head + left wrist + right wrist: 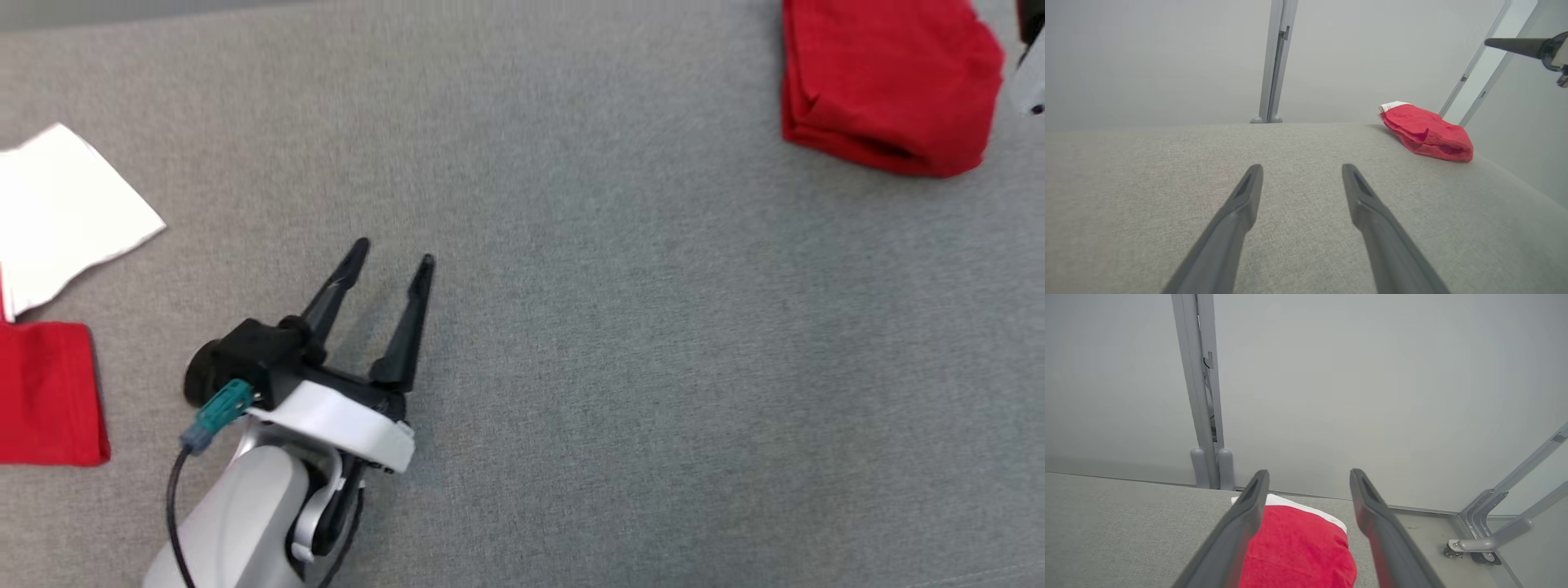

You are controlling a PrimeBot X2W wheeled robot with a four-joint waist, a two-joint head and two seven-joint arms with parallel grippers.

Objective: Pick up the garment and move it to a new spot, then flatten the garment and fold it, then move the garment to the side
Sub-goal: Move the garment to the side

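1. While drawing the right gripper away from the garment, lift straight up first, clear of the cloth, and only then swing back toward the body.
2. Read the right gripper as released: fingers spread wide, nothing between them, moving, well higher than the red fold in the right wrist view.
3. Treat the garment as placed: folded into a thick red bundle at the far right of the table, near the far edge, a white strip showing at one end. Judged from this, close to the end of the last step, the move to the side.
4. Avoid brushing the top layer with a fingertip: probably quick to slide or flip open at a light snag, being soft and loosely stacked.
5. Read the left gripper as moving low over bare table at the lower left of the head view, fingers apart, holding nothing, well apart from the garment.
6. Steer clear of the white cloth and the other red cloth at the left edge; no call to touch either.
7. Check the bundle once clear: layers stacked, no corner trailing over the rim.
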